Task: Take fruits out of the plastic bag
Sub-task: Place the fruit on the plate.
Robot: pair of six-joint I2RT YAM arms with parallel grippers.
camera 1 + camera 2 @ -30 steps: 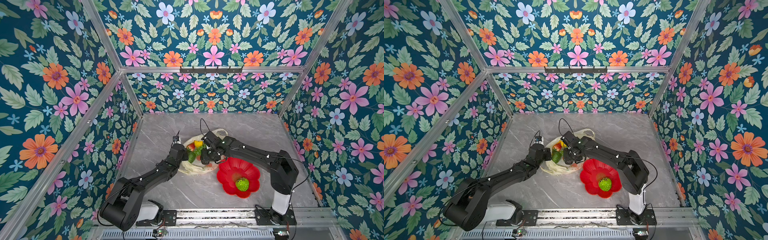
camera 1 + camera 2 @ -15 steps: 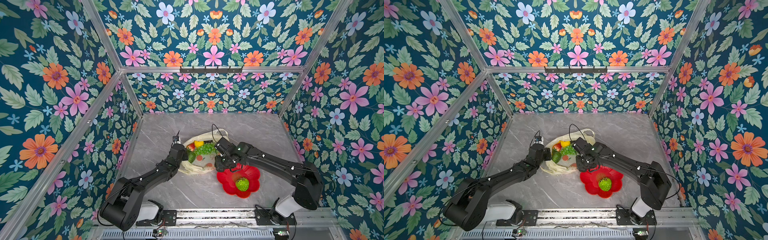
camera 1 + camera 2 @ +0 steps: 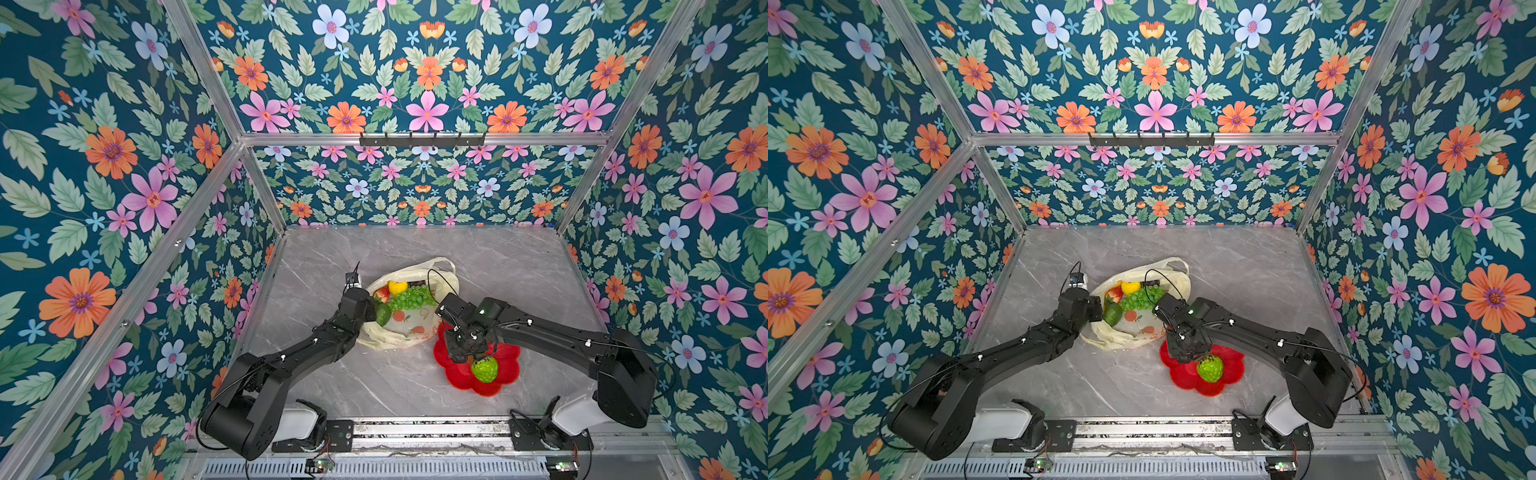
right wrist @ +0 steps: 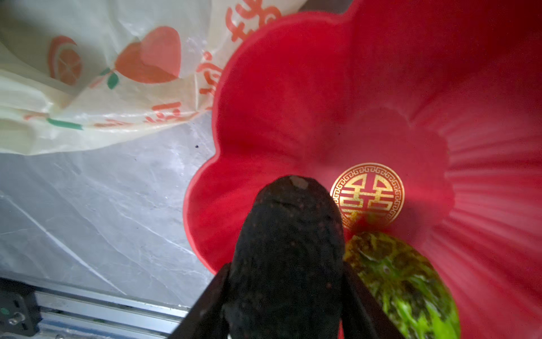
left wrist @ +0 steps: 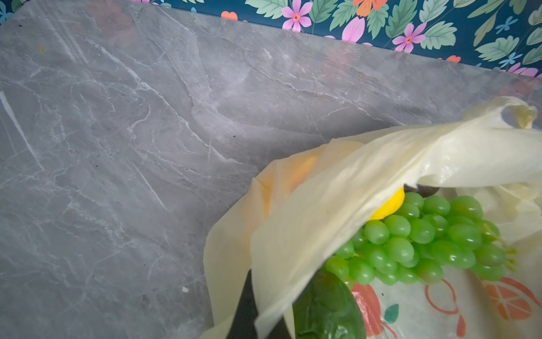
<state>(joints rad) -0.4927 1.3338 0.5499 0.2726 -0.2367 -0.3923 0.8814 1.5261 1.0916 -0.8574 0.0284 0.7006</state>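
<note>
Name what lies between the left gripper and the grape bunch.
A dark green fruit, inside the plastic bag whose edge the left gripper pinches; both top views show it.

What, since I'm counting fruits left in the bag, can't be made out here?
Anything under the grape bunch: both top views, covered by grapes and plastic bag.
Left wrist view: a bag fold hides most of the lemon.
Right gripper tips: top views, hidden under its own wrist.
</note>
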